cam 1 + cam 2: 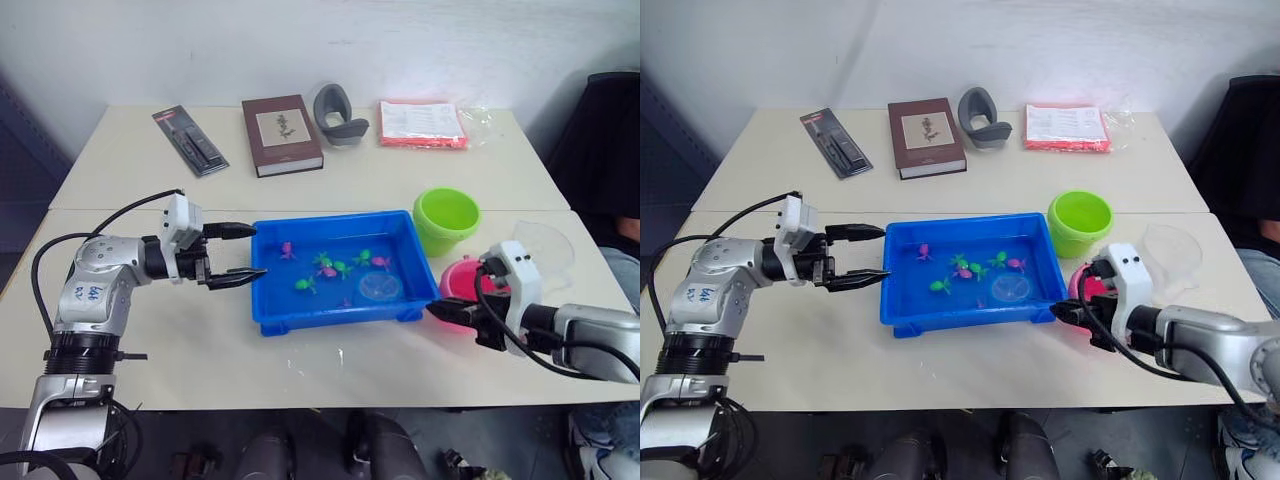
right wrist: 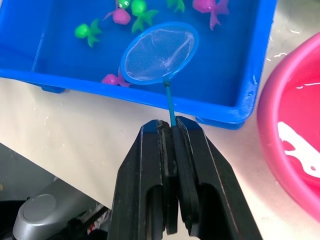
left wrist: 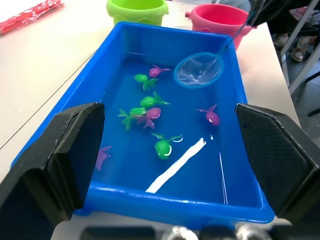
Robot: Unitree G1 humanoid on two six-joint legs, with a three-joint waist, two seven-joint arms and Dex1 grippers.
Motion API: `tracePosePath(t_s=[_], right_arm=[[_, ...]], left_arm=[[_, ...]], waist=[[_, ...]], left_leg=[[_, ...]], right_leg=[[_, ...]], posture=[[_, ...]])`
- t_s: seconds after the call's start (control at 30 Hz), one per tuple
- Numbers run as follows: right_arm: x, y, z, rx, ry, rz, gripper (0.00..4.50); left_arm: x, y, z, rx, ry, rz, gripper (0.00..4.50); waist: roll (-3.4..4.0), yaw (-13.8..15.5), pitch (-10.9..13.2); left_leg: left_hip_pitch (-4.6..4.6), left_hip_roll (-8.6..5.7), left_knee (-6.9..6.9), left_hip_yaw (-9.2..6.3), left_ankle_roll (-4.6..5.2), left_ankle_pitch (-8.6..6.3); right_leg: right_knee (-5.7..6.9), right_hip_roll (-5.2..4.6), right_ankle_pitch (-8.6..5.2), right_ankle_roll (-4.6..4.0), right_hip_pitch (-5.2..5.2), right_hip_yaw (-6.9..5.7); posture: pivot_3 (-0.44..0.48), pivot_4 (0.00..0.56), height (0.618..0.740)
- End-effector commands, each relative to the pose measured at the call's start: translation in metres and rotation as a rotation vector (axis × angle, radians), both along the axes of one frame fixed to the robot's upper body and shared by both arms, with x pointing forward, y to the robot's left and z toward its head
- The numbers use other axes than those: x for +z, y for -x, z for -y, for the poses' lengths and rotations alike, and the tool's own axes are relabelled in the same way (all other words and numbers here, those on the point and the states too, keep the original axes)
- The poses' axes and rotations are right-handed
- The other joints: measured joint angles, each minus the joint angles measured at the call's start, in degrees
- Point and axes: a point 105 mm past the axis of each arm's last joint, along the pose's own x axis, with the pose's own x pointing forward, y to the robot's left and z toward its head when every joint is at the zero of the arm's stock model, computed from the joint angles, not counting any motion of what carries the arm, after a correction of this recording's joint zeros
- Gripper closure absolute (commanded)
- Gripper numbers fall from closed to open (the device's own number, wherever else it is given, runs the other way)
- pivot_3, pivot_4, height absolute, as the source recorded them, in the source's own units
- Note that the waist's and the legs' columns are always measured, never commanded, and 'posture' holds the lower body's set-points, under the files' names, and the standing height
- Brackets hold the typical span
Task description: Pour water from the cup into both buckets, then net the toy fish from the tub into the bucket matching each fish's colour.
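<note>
Right gripper (image 2: 171, 131) gripping net (image 2: 159, 52), pink bucket (image 2: 295, 130) beside tub (image 2: 240, 60).

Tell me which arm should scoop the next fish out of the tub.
Right. Its tool is shut on the net, whose hoop is already over the tub near the fish. The left tool sits open and empty at the tub's left end.

The shallow blue plastic tub (image 1: 335, 268) holds water and small green and pink toy fish (image 3: 150, 112). The blue-rimmed round net (image 2: 159, 52), its thin handle clamped in the right claw (image 2: 171, 131), lies in the tub's near corner. The lime green bucket (image 1: 445, 219) and pink bucket (image 2: 295, 125) stand beside that claw, the clear plastic cup (image 1: 1172, 250) just beyond.
</note>
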Motion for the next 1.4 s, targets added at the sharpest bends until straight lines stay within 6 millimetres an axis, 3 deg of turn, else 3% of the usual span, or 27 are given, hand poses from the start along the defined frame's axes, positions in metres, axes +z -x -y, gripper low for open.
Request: tracePosePath(t_s=[0.03, 0.53, 0.7, 0.93, 1.4], right_arm=[[0.004, -0.005, 0.002, 0.010, 0.034, -0.031, 4.50], [0.008, -0.044, 0.015, -0.032, 0.206, -0.031, 4.50], [0.012, -0.054, 0.005, -0.020, 0.189, 0.056, 4.50], [0.010, -0.055, -0.007, -0.002, 0.125, 0.133, 4.50], [0.018, -0.039, 0.003, 0.024, 0.174, 0.284, 4.50]], left_arm=[[0.007, 0.004, 0.004, -0.017, 0.005, 0.045, 0.02], [-0.005, 0.015, 0.011, -0.004, 0.014, 0.053, 0.02], [-0.007, 0.017, 0.012, 0.005, 0.021, 0.049, 0.02], [-0.007, 0.016, 0.012, 0.005, 0.019, 0.044, 0.02], [-0.008, 0.015, 0.017, -0.015, 0.017, 0.033, 0.02]], waist=[[0.00, 0.0, 0.0], [0.01, 0.0, 0.0], [0.02, 0.0, 0.0], [0.02, 0.1, 0.0], [0.03, 0.1, 0.0]], left_leg=[[-0.02, 0.00, 0.01, -0.01, 0.00, 0.00], [-0.46, -0.01, 0.27, -0.31, 0.01, 0.00], [-0.47, 0.00, 0.27, -0.33, 0.01, 0.00], [-0.49, -0.03, 0.26, -0.35, 0.01, 0.00], [-0.48, -0.02, 0.25, -0.36, 0.01, 0.00]], right_leg=[[0.00, -0.01, 0.00, 0.00, -0.01, -0.01], [-0.09, -0.41, 0.07, 0.01, -0.13, -0.37], [-0.08, -0.42, 0.07, 0.00, -0.13, -0.39], [-0.09, -0.41, 0.08, 0.01, -0.12, -0.43], [-0.09, -0.12, 0.08, 0.03, -0.12, -0.38]], posture=[[0.000, 0.150, 0.740], [0.000, 0.150, 0.740], [0.000, 0.150, 0.740], [0.000, 0.150, 0.740], [0.000, 0.150, 0.740]])
